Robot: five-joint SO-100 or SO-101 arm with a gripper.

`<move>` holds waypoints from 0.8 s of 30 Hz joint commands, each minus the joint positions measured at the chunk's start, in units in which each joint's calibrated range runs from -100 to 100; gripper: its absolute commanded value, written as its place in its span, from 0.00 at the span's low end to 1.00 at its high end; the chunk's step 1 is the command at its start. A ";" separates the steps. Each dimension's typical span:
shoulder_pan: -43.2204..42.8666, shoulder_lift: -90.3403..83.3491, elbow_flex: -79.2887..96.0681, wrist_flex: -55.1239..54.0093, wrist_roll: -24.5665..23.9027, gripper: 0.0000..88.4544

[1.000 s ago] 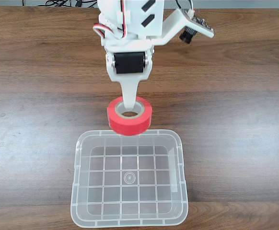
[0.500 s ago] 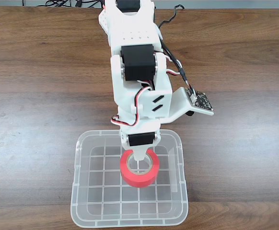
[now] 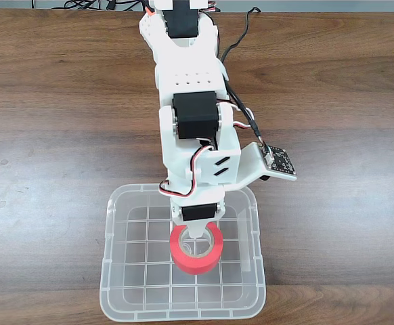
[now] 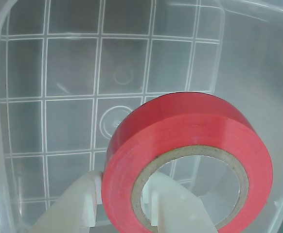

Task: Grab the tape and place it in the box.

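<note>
In the fixed view, the clear box (image 3: 182,308) sits near the lower edge of the wooden table (image 3: 48,135), and the white arm (image 3: 190,115) reaches down over its middle. The gripper (image 3: 197,238) holds the red tape (image 3: 195,260) above the grid-patterned bottom. In the wrist view, the tape (image 4: 180,131) is clamped by 2 fingers (image 4: 78,204), 1 outside the roll and 1 inside its core, over the box (image 4: 73,63).

The white arm stretches forward and down, its end effector (image 3: 195,238) clamped shut (one finger through a roll's core).
</note>
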 commanded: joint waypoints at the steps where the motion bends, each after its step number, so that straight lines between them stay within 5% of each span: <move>1: 0.18 -2.60 -5.61 -0.68 -0.18 0.17; 24: 0.62 -3.57 -5.69 1.80 -0.02 0.17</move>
